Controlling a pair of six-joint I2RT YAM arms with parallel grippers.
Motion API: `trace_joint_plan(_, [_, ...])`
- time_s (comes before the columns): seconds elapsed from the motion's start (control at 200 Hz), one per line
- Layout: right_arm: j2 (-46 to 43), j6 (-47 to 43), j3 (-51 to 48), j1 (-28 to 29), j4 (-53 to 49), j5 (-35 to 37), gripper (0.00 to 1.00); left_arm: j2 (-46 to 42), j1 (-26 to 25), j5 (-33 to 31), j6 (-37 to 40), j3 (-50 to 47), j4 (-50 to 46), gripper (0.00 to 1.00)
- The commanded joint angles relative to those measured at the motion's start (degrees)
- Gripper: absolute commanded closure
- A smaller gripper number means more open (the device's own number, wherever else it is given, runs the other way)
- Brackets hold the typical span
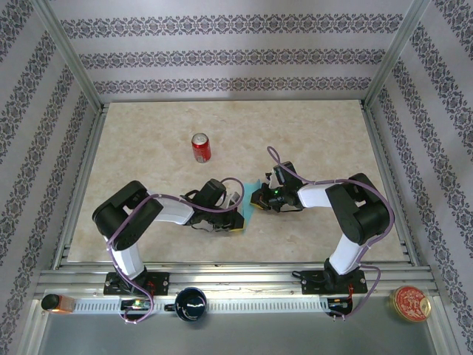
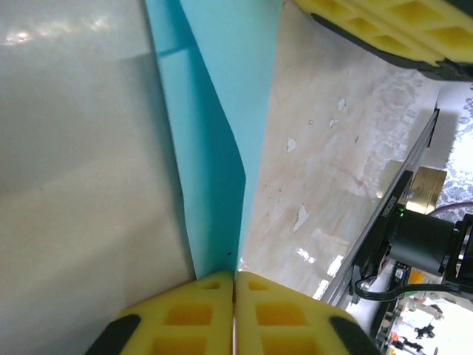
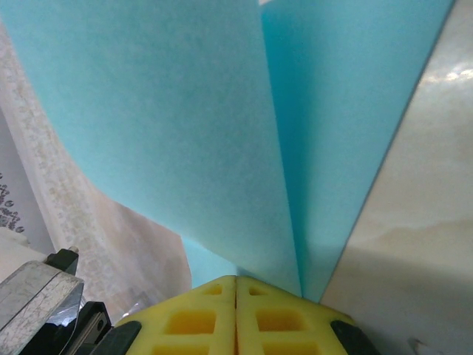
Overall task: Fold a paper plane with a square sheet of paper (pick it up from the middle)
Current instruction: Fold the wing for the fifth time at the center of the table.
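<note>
Now the thin, folded turquoise-blue sheet of paper [image 2: 214, 148] runs lengthwise between the arms at the near middle of the beige table [image 1: 148, 140]; the left gripper [image 2: 235, 285] and right gripper [image 3: 236, 285] each clench an opposite end.

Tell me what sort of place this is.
Probably a robot test cell in a lab: an aluminium frame with wallpapered panels encloses a marble-look table, with the left arm and right arm bolted at its near edge, holding turquoise paper.
</note>
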Motion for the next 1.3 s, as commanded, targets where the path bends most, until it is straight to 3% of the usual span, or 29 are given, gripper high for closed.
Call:
trace_joint_plan(0.0, [1.46, -1.46, -0.52, 0.34, -5.5, 4.5, 0.9, -0.31, -1.59, 0.89, 1.74, -1.45, -9.72, 0.88])
trace_joint_plan(0.12, [1.46, -1.37, -0.51, 0.4, -5.61, 4.49, 0.9, -1.27, -1.66, 0.47, 2.54, -1.42, -11.22, 0.99])
trace_joint_plan(0.215, [1.37, -1.39, -0.51, 0.43, -5.61, 4.48, 0.9, -2.29, -1.69, 1.94, 1.21, -2.6, -7.73, 0.97])
trace_joint_plan(0.305, [1.37, -1.23, -0.51, 0.42, -5.43, 4.22, 0.9, -3.59, -1.73, 2.79, -0.96, -3.75, -4.47, 0.88])
trace_joint_plan(0.694, [1.28, -0.26, -0.93, 0.43, -4.21, 3.78, 0.9, -13.23, -1.68, -2.45, 1.96, 1.78, -13.12, 0.87])
trace_joint_plan(0.959, [1.35, -0.09, -1.12, 0.43, -4.02, 3.69, 0.9, -4.58, -1.42, -2.92, 0.86, 10.0, -9.21, 0.91])
trace_joint_plan(1.294, [1.55, -0.16, -1.04, 0.34, -4.29, 3.43, 0.9, 3.77, -1.5, -3.77, 4.12, 14.31, -13.54, 0.93])
